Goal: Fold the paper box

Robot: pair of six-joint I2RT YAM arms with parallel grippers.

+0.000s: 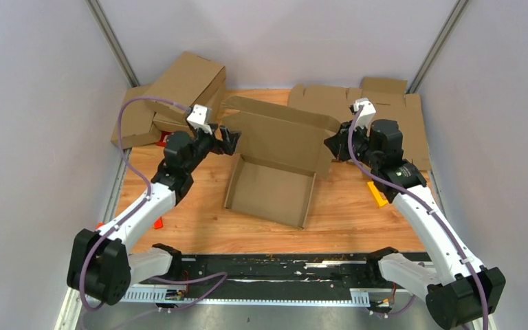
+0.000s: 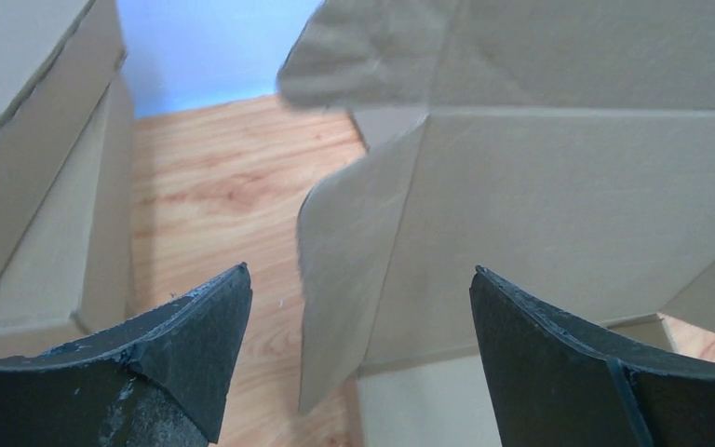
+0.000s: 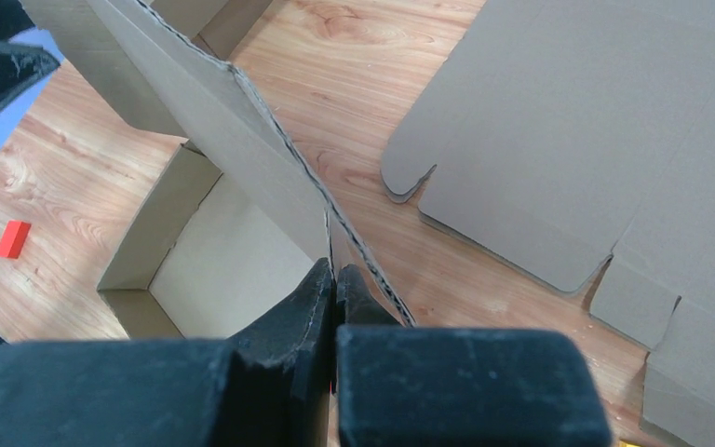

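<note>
Left claw [image 1: 229,141] wide beside paper box [image 1: 271,189]; right claw [image 1: 334,146] tight on its lid edge.

The paper box [image 1: 271,189] is matt brown corrugated cardboard. The counter [image 1: 354,214] is smooth grained wood. The left gripper [image 2: 358,270] looks scuffed matt black.

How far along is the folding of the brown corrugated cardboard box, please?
Done: the brown corrugated cardboard box already has its tray walls standing. In hand: its lid stands upright, the open left gripper at its left flap, the shut right gripper at its right edge. Left: tucking the flaps and closing the lid.
</note>
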